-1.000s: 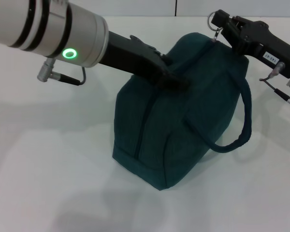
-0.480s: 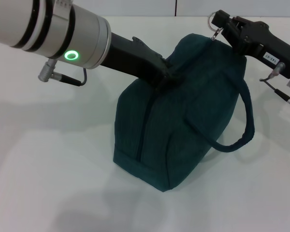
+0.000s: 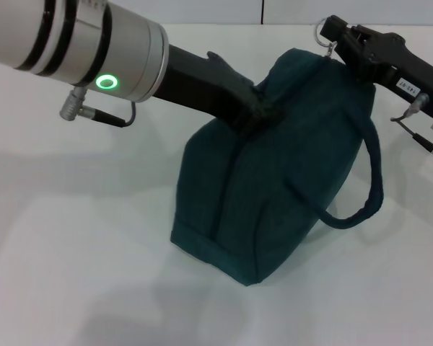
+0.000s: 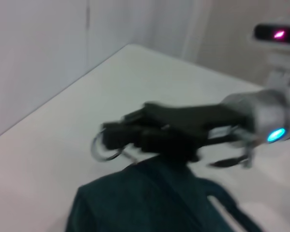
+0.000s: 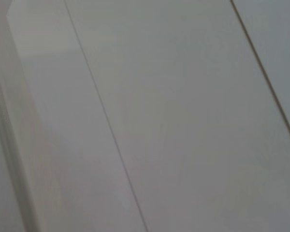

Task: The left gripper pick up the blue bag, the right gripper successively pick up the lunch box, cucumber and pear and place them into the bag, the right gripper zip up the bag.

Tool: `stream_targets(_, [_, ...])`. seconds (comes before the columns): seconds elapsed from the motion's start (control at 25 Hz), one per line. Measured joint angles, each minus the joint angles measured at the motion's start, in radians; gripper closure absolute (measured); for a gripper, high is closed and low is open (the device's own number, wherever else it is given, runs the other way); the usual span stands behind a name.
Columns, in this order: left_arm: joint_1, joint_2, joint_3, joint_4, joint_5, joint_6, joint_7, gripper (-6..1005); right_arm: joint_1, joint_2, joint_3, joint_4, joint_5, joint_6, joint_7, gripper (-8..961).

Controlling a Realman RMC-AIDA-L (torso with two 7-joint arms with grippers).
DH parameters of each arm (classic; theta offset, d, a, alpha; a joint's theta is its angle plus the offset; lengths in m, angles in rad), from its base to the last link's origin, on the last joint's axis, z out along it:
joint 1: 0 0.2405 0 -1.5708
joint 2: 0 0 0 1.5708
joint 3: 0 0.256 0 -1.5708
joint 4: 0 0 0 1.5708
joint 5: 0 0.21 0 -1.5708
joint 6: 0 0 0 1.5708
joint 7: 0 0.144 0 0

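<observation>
The blue bag (image 3: 274,187) stands on the white table (image 3: 72,238), leaning toward the right, with its zip line closed along the top and down the near end. My left gripper (image 3: 261,113) is shut on the bag's top at the middle. My right gripper (image 3: 337,40) is at the bag's far top corner, shut on the zip pull, whose metal ring (image 3: 322,30) sticks out beyond it. The left wrist view shows that right gripper (image 4: 112,137), the ring (image 4: 104,148) and the bag's top (image 4: 150,203). Lunch box, cucumber and pear are out of view.
One carry handle (image 3: 373,189) hangs loose in a loop off the bag's right side. The table's back edge (image 3: 202,24) meets a wall just behind the bag. The right wrist view shows only pale wall panels.
Both grippers and the bag's top have shifted a little to the right, and the bag leans further that way. The left gripper has closed on the bag; the right grip looks unchanged.
</observation>
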Motion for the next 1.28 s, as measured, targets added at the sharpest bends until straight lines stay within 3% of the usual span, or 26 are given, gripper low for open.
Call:
stream_targets(0.72, [0.007, -0.002, -0.046, 0.000, -0.143, 0.012, 0.097, 949, -0.034, 0.000, -0.007, 0.053, 0.017, 0.203, 0.000, 795])
stream_targets(1.28, [0.017, -0.004, -0.122, -0.099, -0.185, -0.004, 0.167, 918, -0.081, 0.000, 0.002, 0.045, 0.081, 0.130, 0.016, 789])
